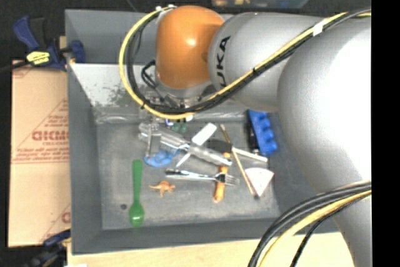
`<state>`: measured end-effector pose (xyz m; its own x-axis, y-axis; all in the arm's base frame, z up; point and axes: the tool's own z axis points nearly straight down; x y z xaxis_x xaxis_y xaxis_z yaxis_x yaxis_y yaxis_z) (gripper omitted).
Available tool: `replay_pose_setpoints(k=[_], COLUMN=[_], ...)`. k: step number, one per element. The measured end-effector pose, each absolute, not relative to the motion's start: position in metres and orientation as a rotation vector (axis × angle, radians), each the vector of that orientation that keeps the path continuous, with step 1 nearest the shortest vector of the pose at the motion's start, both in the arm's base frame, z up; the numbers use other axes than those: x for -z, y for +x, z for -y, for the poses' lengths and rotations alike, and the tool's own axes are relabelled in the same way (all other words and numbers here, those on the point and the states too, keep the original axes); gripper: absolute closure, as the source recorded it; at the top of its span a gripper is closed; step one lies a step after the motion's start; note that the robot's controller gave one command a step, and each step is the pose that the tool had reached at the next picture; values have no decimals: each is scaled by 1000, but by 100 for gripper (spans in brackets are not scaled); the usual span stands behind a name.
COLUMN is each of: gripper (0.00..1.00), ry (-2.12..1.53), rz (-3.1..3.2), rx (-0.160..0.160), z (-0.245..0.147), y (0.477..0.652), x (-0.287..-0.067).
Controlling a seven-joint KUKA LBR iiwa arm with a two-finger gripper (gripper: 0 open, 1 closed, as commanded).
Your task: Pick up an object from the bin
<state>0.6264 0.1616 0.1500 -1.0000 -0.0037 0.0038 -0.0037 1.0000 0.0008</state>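
1. Small blue lump (156,159) on the floor of the grey bin (84,153), left of the middle. Sits right at the lower tip of the gripper (154,134). Touching it or just shy of it? Can't say which.
2. Gripper down low in the bin, directly above that blue lump in the camera view, tucked under the arm's big orange cover (181,47). Spread or pinched together? Honestly can't tell, too much clutter around it. Nothing visibly held either.
3. Just right of the lump: a clear, tube-like bit (187,148) and a flat white block (204,133) lying tilted. Something black (220,147) right beside those two.
4. Below those: a thin metal utensil (190,176) lying flat, with an orange stub (217,191) at its right end.
5. Tiny orange dinosaur (164,186) near the lump on the lower side, between the utensil and the green spoon (136,194).
6. Green spoon furthest left of the lot, lying roughly upright in the view, bowl end toward the near wall. Not touching the lump.
7. Further right: a wooden stick (245,173) on a slant, a white wedge (262,181) just beside its lower end, and a blue toy brick (262,133) near the right wall, partly hidden by the silver arm (294,53).
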Motion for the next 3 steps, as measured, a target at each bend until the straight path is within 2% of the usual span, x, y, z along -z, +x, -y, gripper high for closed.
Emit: replay_pose_setpoints(k=[1,2,3], gripper=[0,0,0], ry=[-1,-200,-228], rz=[3145,3139,3149], rx=[3,2,14], z=[-161,-92,-103], y=[628,645,651], x=[-154,-70,-72])
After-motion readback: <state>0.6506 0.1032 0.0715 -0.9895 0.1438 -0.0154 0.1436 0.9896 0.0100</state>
